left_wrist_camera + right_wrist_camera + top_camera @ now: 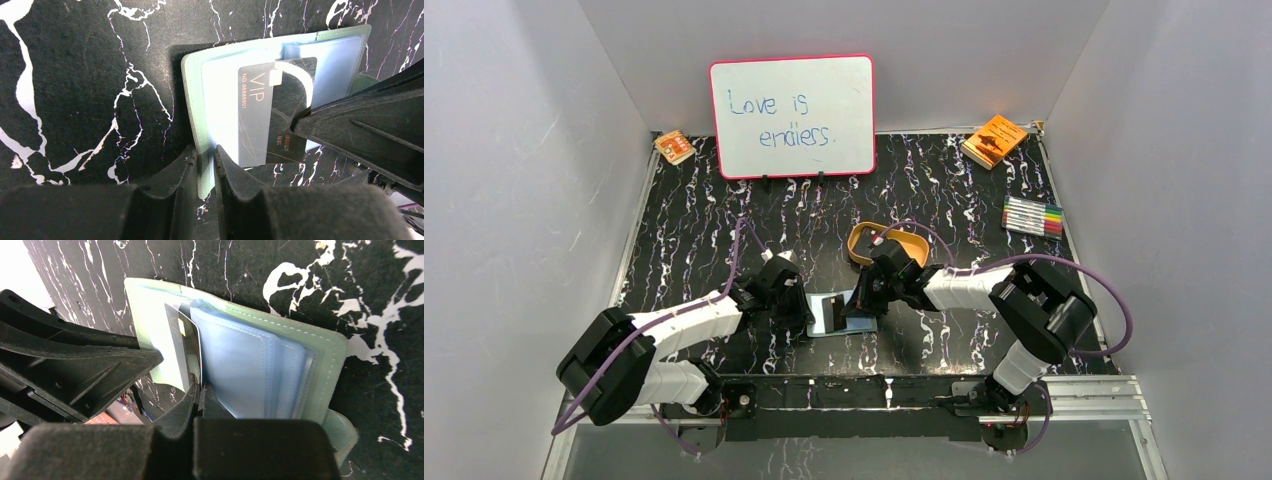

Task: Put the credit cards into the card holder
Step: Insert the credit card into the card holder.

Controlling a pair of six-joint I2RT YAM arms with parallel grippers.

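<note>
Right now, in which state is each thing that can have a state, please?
card holder: open, lying flat.
credit card: seems partly inside a sleeve, one end sticking out.
left gripper: fingers shut on the card holder's edge.
right gripper: fingers shut on the credit card.
whiteboard: upright, written on.

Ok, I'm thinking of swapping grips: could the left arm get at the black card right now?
Probably not. The left gripper is pinching the edge of the wallet, and the right gripper holds the free end of the card, crowding the way.
</note>
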